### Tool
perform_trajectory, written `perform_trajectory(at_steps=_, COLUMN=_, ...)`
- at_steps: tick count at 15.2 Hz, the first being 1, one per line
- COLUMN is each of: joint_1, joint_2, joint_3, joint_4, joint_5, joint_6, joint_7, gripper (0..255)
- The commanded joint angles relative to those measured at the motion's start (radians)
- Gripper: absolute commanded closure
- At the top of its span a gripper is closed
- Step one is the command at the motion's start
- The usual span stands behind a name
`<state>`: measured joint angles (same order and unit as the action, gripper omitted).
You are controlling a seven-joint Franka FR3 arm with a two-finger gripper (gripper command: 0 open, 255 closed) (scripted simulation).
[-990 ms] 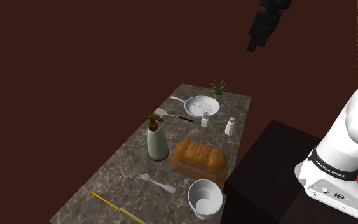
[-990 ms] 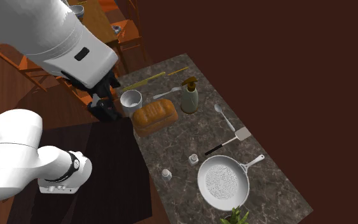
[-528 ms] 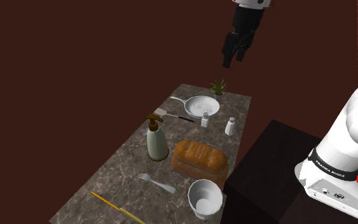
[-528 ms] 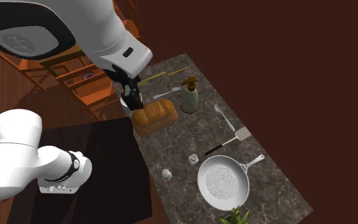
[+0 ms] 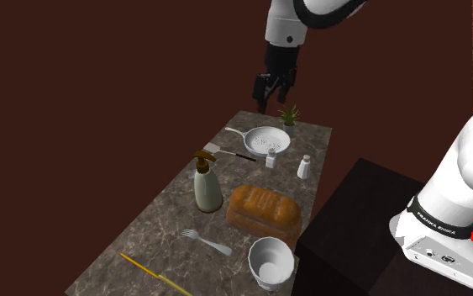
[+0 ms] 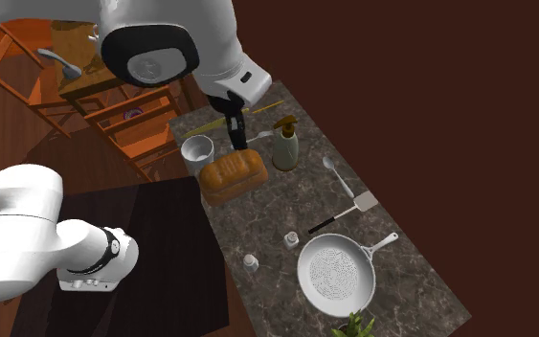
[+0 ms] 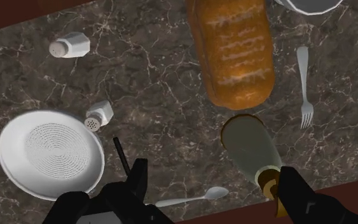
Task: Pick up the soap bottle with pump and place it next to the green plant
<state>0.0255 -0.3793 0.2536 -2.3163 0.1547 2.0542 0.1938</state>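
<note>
Gripper point(image 5: 268, 99) high above stone counter point(image 5: 142, 229), fingers point(image 7: 137, 181) apart, soap bottle point(image 5: 207, 187) below

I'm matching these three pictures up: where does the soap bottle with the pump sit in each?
Shoulder view: soap bottle near the middle, upright, left of the bread loaf.
Second exterior view: soap bottle upper middle, right of the bread loaf.
Wrist view: soap bottle seen from above, just off the bread loaf's end, beside the fork.
Shared landmark: the bread loaf.
</note>
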Motion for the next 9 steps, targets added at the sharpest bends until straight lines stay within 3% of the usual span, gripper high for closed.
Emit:
perform_trajectory(at_steps=1, joint_1=0.0, joint_2=0.073, joint_3=0.028, joint_4=0.036, joint_5=-0.012, joint_6=0.034, joint_7=0.036, gripper=0)
perform_trajectory(at_steps=9, joint_1=0.015, joint_2=0.387, joint_3=0.112, joint_4=0.208, joint_5=-0.124, joint_6=0.145, joint_7=0.201, gripper=0)
